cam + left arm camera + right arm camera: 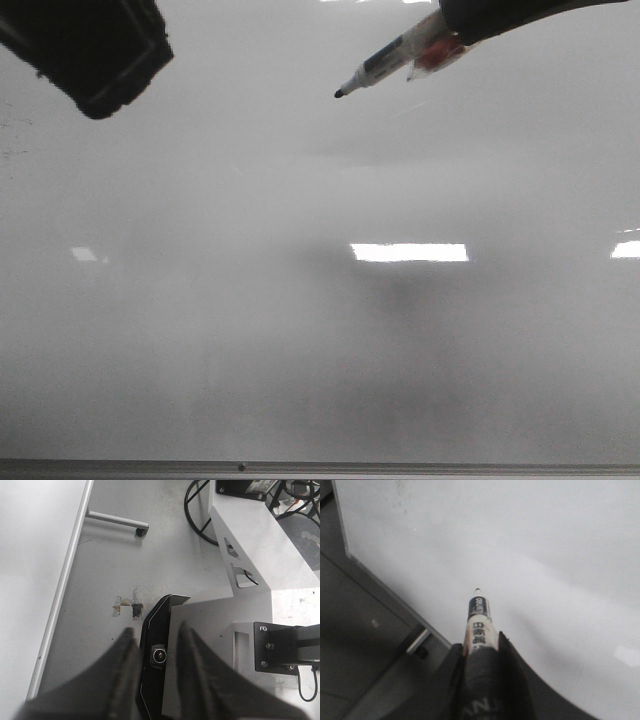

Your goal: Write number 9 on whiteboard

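I held the marker [385, 62] in my right gripper [479, 660], the two fingers pressed against its barrel from either side, and that was the arm the writing depended on. In the front view the pen's long axis ran from about two o'clock, where my fingers had it, down toward eight o'clock, ending in the dark tip. The tip appeared to hang clear of the whiteboard [300, 350], though I could not be certain from these views whether it touched. In the right wrist view the pen pointed straight away from my fingers over the pale surface, with the board's grey rail [380, 585] off toward nine o'clock of the tip.

The board lay spread beneath and ahead of the tip, filling the front view toward six o'clock as far as its near rail. I saw no marker line on it; the bright rectangles were only light reflections. So I judged the number 9 not yet begun, and the blank area toward six o'clock of the tip was where it could go.

My left gripper [155, 680] was well off to ten o'clock in the front view. Its fingers stood a little apart with nothing between them, over the floor beside the board's edge, so it was the farther arm and had no part in the stroke.
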Tool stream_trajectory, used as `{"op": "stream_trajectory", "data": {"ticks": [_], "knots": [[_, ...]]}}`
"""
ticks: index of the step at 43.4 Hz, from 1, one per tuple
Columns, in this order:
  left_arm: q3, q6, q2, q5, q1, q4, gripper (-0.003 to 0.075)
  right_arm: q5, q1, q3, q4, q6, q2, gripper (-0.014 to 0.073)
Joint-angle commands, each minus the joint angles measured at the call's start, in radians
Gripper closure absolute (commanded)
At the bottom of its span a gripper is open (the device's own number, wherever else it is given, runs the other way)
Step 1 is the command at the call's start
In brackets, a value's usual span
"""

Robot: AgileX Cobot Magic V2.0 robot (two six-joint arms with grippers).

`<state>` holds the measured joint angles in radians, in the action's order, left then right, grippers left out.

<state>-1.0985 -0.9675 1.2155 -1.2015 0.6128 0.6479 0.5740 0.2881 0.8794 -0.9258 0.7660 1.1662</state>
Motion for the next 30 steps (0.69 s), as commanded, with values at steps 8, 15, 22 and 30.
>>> {"op": "stream_trajectory", "data": {"ticks": [8, 15, 22, 30], "knots": [[-0.033, 0.001, -0.021, 0.008, 0.008, 0.056, 0.0739, -0.221, -0.007, 0.023, -0.062, 0.000, 0.049, 0.0653], [-0.033, 0.001, -0.021, 0.008, 0.008, 0.056, 0.0739, -0.280, -0.007, 0.023, -0.062, 0.000, 0.088, 0.0653], [-0.033, 0.001, -0.021, 0.008, 0.008, 0.056, 0.0739, -0.335, -0.007, 0.044, -0.070, 0.000, 0.132, 0.0653], [-0.033, 0.001, -0.021, 0.008, 0.008, 0.058, 0.0739, -0.326, -0.007, 0.125, -0.070, 0.001, 0.199, 0.0653]]}}
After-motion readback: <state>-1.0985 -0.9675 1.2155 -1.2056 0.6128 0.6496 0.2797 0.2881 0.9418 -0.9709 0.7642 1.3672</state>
